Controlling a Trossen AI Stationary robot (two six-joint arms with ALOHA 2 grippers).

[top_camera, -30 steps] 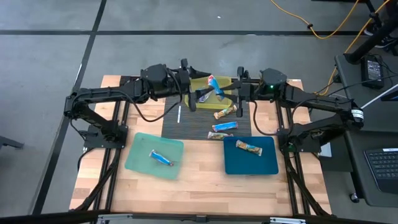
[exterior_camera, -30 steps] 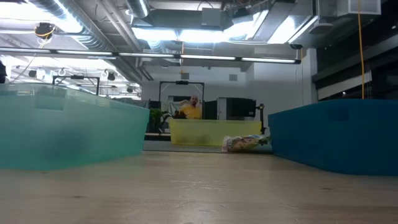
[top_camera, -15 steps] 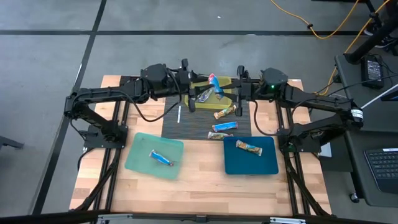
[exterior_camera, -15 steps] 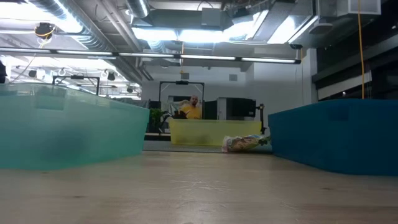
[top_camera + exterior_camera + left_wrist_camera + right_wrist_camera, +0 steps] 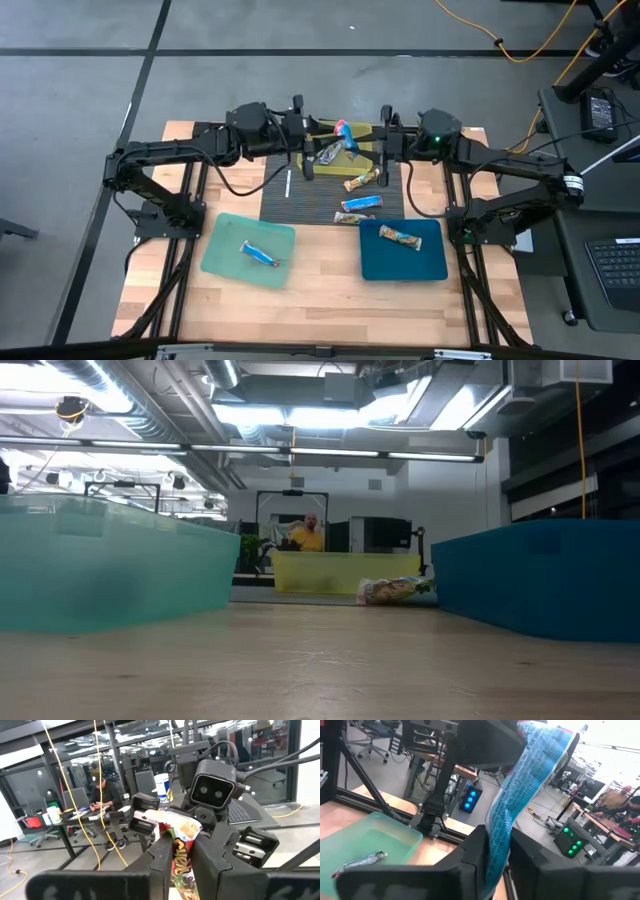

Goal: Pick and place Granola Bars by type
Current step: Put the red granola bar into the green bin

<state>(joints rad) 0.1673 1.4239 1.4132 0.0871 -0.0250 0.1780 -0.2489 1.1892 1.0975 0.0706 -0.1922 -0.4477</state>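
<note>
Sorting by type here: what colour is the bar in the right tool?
Bright blue bar, clearest in the right wrist view, pinched in the right tool.

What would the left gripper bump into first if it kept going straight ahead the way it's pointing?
Probably the right gripper. The left gripper points right at it over the yellow tray, and both pinch the same blue bar, so hardly any gap shows between them.

Glossy crinkled foil granola bars, pale wooden table, translucent plastic trays

Change noted for you: left gripper has closed on the blue bar; blue bar shifted slightly.
</note>
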